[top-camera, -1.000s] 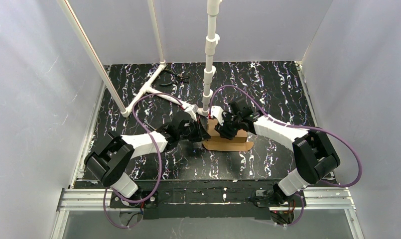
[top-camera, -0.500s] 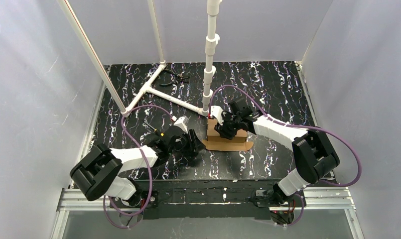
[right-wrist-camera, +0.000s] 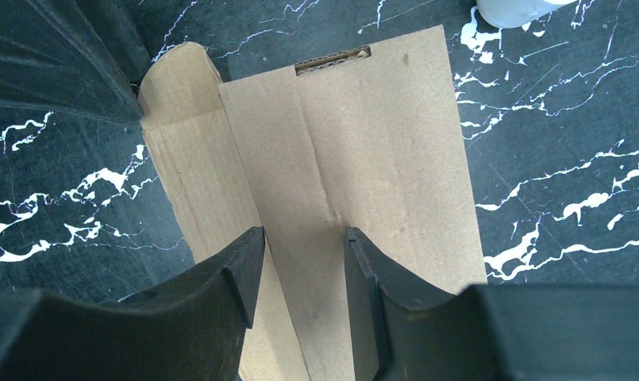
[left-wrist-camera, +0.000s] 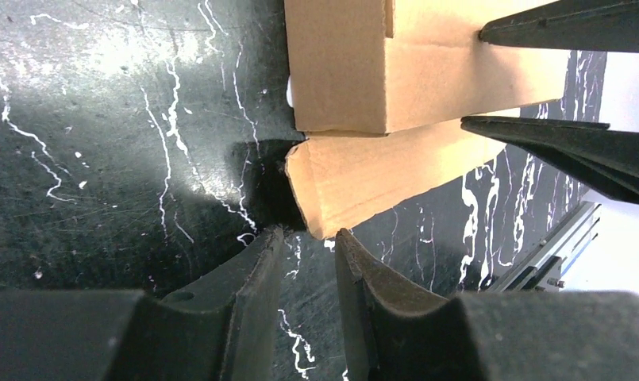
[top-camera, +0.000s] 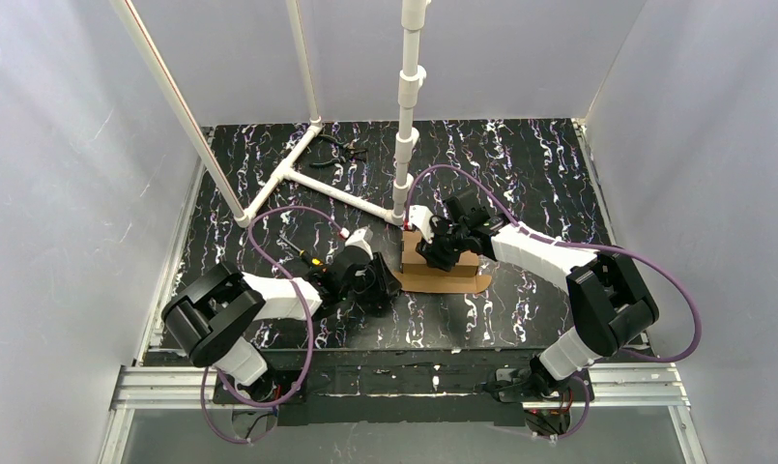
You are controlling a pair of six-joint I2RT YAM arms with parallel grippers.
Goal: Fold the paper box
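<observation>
The paper box [top-camera: 441, 281] is plain brown cardboard, partly folded, lying mid-table. In the left wrist view its body [left-wrist-camera: 340, 71] rises above a loose flap [left-wrist-camera: 363, 178] that lies low over the table. My left gripper [left-wrist-camera: 308, 236] is open, and the flap's rounded corner sits just at the mouth of its jaws, not between them. From above, the left gripper [top-camera: 383, 282] is at the box's left near corner. My right gripper [right-wrist-camera: 300, 238] rests open on the box's top panel [right-wrist-camera: 371, 143], its fingers astride a fold line. In the top view the right gripper [top-camera: 433, 253] covers the box's middle.
A white pipe frame [top-camera: 298, 174] with an upright pole [top-camera: 406, 116] stands just behind the box. A small dark tool [top-camera: 343, 147] lies at the back. White walls close in the black marbled table [top-camera: 520, 164] on three sides.
My left gripper let go and pulled back from the box's left side toward the near left. It then edged back toward the flap corner with its jaws apart. The right arm has not moved.
</observation>
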